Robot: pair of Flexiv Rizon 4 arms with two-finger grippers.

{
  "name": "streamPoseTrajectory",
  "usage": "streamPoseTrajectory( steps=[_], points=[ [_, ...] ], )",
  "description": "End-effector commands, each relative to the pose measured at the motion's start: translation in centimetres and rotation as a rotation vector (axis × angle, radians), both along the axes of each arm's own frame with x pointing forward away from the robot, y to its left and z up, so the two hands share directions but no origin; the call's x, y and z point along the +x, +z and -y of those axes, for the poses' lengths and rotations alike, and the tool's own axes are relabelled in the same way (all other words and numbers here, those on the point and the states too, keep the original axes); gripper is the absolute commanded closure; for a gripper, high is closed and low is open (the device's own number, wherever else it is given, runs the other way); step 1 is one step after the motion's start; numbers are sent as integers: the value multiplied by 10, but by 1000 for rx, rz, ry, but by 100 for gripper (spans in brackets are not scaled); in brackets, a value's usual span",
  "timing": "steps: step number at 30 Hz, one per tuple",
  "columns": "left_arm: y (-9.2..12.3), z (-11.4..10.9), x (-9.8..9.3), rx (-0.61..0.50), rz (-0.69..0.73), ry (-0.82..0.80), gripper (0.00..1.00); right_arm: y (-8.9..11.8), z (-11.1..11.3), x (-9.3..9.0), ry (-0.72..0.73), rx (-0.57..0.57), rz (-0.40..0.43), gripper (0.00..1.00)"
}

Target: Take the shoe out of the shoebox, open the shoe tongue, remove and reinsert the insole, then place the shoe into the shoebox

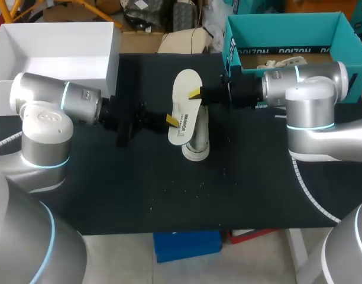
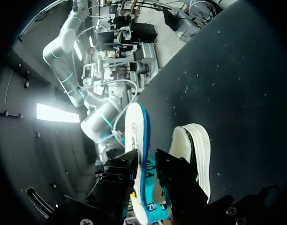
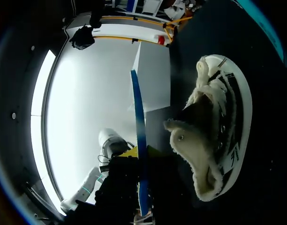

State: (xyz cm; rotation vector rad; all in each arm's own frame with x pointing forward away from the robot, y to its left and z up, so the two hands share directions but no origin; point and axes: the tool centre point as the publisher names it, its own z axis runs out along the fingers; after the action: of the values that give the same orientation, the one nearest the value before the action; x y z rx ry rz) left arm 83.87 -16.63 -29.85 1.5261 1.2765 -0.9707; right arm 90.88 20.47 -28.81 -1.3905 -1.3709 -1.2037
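One white insole held above the black desk, left end effector letting go of one end, right end effector clamped on its edge, fleece-lined shoe beneath, teal shoebox behind.

The head camera sits high behind the robot, looking steeply down on the black table, with the arms entering at both frame sides. The left wrist camera looks across the table toward the right arm. The right wrist camera faces the left arm. Both sit close to the insole. All three views share the insole and the shoe.
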Motion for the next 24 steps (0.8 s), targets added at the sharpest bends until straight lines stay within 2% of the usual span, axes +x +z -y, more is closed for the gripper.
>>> streamPoseTrajectory(
  steps=[1, 4, 6, 10, 13, 16, 17, 22, 24],
  points=[
    [29, -27, -23, 490, 22, 77, 0, -1, -1, 1, 2, 0, 0, 100],
    [38, -36, -33, 690, 18, 68, 0, -1, -1, 1, 2, 0, 0, 100],
    [44, -39, -37, 885, -2, 97, 0, -1, -1, 1, 2, 0, 0, 100],
    [52, -35, -36, 1111, 20, 151, 0, -1, -1, 1, 2, 0, 0, 100],
    [57, -28, -32, 1192, 16, 161, 0, -1, -1, 1, 2, 0, 0, 100],
    [61, -21, -28, 1318, 11, 182, 0, -1, -1, 1, 2, 0, 0, 100],
    [63, -18, -27, 1395, 29, 198, 0, -1, -1, 1, 2, 0, 0, 100],
    [68, -7, -24, 1469, 50, 217, 0, -1, -1, 1, 2, 0, 0, 100],
    [69, -5, -22, 1454, 57, 219, 0, -1, -1, 1, 2, 0, 0, 100]
  ],
)
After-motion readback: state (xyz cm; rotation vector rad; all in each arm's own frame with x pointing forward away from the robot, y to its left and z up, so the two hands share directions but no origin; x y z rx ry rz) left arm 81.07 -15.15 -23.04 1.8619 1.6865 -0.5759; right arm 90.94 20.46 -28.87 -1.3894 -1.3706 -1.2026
